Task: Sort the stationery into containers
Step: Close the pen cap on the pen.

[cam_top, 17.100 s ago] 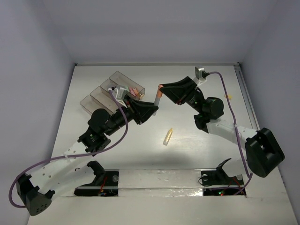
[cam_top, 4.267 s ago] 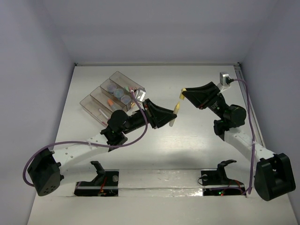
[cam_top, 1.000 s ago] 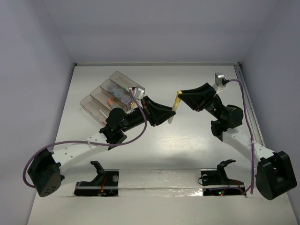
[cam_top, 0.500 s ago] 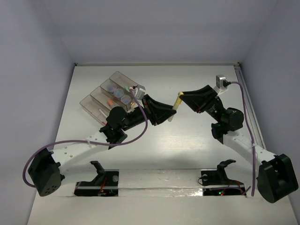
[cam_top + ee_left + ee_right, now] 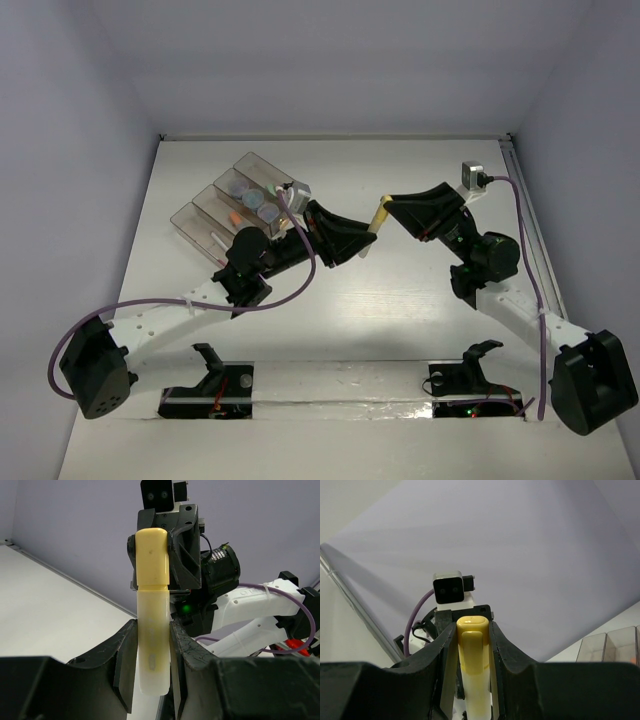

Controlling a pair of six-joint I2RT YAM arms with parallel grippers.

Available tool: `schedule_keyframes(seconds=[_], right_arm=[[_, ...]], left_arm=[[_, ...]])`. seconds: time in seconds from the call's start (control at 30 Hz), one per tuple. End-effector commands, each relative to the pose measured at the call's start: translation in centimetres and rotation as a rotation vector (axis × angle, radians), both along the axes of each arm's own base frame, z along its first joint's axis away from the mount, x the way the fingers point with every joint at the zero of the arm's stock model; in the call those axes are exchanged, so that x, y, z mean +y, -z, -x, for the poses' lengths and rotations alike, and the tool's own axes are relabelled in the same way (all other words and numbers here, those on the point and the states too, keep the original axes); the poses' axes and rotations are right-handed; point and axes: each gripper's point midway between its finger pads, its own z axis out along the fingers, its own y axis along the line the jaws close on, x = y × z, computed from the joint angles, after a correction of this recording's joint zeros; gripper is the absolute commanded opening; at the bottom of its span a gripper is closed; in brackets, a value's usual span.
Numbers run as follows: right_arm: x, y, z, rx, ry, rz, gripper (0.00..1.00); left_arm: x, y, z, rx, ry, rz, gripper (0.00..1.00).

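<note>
Over the table's middle: one yellow stick [image 5: 151, 570] is held off the surface between the two arms, to the right of the containers [image 5: 192, 212].
Left gripper [image 5: 152, 645]: its fingers are pressed against the stick's pale lower body.
Right gripper [image 5: 473, 645]: its fingers pinch the deeper-yellow cap end.
Step in hand: probably a handover from right to left, since the containers sit on the left arm's side.
Doing it well: the right fingers should part only once the left pinch is firm. They should then back off to the right, across the stick's length, so nothing twists it loose.
Counts: one yellow stick in the air. Three round rolls [image 5: 252, 198] lie in one compartment and one orange stick [image 5: 230, 215] in the neighbouring one. At least three compartments show, but the exact number is unclear.
</note>
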Motion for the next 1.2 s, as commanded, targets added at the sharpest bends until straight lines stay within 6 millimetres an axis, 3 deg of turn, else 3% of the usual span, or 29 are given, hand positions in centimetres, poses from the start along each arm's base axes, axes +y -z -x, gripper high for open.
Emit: schedule_keyframes(seconds=[0.0,0.53,1.0,1.17], right_arm=[[0.4,-0.5,2.0,-0.098,-0.032,0.001,0.01],[0.8,0.5,2.0,-0.100,0.046,0.112,0.01],[3.5,3.6,2.6,-0.043,-0.014,0.255,0.00],[3.9,5.9,2.5,-0.012,-0.024,0.322,0.00]], left_arm=[[1.9,-6.4,-0.1,-0.129,-0.066,0.152,0.00],[3.2,-6.8,-0.8,-0.147,-0.150,0.147,0.00],[3.5,-8.3,-1.4,-0.184,-0.198,0.157,0.00],[4.5,-9.9,-1.8,-0.210,-0.238,0.162,0.00]])
